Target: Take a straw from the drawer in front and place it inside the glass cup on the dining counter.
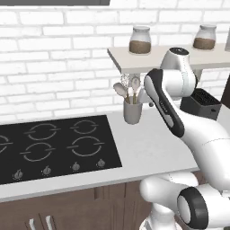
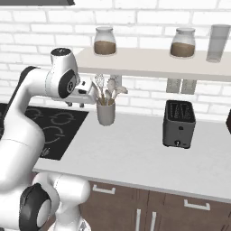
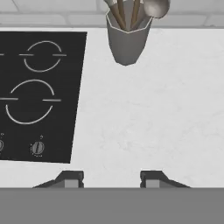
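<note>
My gripper (image 3: 111, 178) hangs open over the white worktop (image 3: 148, 118), its two dark fingertips apart with nothing between them. In the right base view the gripper (image 2: 76, 105) sits just left of a grey utensil pot (image 2: 106, 113) and above the edge of the hob (image 2: 56, 126). Dark brown fronts (image 2: 117, 200) with pale handles run shut below the worktop; I cannot tell which one is the drawer. The straw, the glass cup and the dining counter are out of view.
The utensil pot (image 3: 127, 43) with spoons stands by the brick wall. The black hob (image 1: 58, 146) lies to the left, a black toaster (image 2: 179, 124) to the right. A wall shelf (image 2: 153, 61) with jars overhangs the back of the worktop.
</note>
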